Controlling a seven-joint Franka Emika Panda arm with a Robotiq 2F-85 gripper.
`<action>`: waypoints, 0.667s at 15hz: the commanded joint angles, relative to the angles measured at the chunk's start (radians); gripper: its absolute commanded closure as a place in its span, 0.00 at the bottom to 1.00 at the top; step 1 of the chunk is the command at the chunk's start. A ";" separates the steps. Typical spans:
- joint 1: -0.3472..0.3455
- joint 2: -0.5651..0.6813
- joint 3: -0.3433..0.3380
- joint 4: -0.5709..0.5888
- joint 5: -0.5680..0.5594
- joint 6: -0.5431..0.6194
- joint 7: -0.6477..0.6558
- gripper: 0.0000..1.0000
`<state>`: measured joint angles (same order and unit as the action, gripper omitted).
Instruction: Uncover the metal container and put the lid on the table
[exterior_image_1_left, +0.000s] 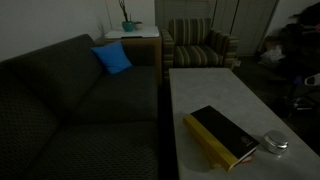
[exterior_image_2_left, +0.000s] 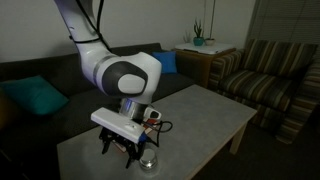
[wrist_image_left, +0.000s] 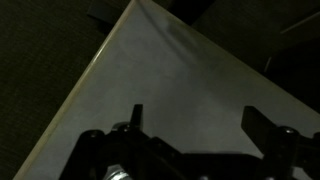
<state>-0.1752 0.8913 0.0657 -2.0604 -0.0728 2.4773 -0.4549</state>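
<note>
The metal container (exterior_image_1_left: 274, 147) sits on the table (exterior_image_1_left: 200, 85), just beside the black-and-yellow book (exterior_image_1_left: 222, 135), with the lid (exterior_image_1_left: 276, 139) apparently in place on it (the dim view makes this hard to confirm). In an exterior view the gripper (exterior_image_2_left: 125, 150) hangs well above the table, off to the container's side. In the wrist view its fingers (wrist_image_left: 137, 115) are spread wide, grasping nothing.

The book (exterior_image_1_left: 220, 135) lies just beside the metal container (exterior_image_1_left: 275, 143) — the table (exterior_image_1_left: 215, 85) beyond lies open.
</note>
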 joint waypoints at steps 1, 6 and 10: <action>-0.013 0.089 0.017 0.110 -0.002 -0.007 -0.007 0.00; -0.007 0.133 0.023 0.164 -0.007 -0.016 0.001 0.00; 0.023 0.166 0.003 0.197 -0.024 -0.011 0.027 0.00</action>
<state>-0.1760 1.0597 0.0864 -1.8616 -0.0717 2.4631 -0.4608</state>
